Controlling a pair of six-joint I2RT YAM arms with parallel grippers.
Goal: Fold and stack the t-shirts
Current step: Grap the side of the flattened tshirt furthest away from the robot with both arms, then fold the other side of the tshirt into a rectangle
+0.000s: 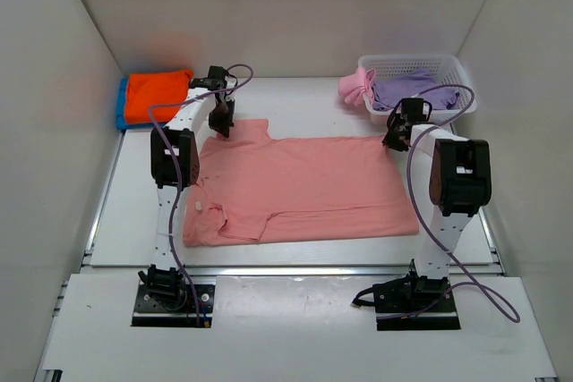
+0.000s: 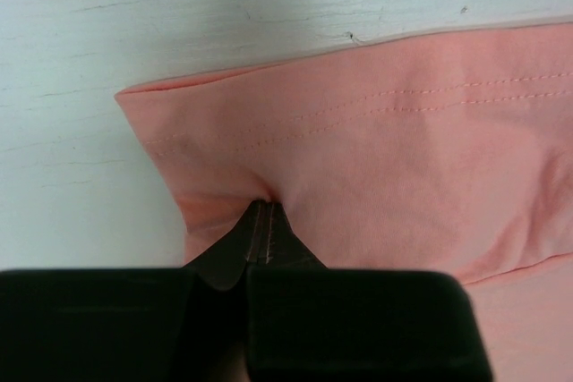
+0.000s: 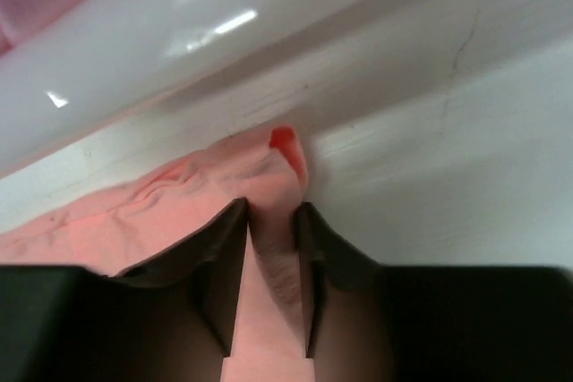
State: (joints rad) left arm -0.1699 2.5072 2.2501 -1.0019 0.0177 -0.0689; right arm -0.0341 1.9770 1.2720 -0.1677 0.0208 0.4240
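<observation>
**Both end effectors pinch the far edge of the salmon-pink shirt**

The left end effector [image 1: 221,126] [image 2: 261,208] is closed, its 2 fingers meeting at the tips with a small pucker of salmon cloth caught between them. The pinch sits just inside a sleeve opening, where 2 parallel stitch lines run along the hem. The white counter [image 1: 295,100] [image 2: 134,24] shows beyond the sleeve's edge.

The right end effector [image 1: 394,140] [image 3: 273,214] is clamped on a narrow ridge of the same cloth, which stands up between its fingers and ends in a bright tip. In the right wrist view the fabric trails away to the left in soft wrinkles, with bare counter [image 3: 448,176] to the right.

From above, the salmon-pink t-shirt [image 1: 304,185] [image 2: 376,158] [image 3: 134,221] lies spread flat across the middle of the counter, between the 2 arms. The left end effector holds its far-left sleeve and the right one its far-right corner. The near-left part of the shirt looks folded over on itself.

At the far-left corner of the counter, a folded orange t-shirt [image 1: 157,94] rests on top of a blue t-shirt [image 1: 121,106], of which only an edge shows. At the far right stands a white basket [image 1: 412,59] holding a lavender t-shirt [image 1: 407,89]. A brighter pink t-shirt [image 1: 355,87] hangs over the basket's left rim, near the right end effector.
</observation>
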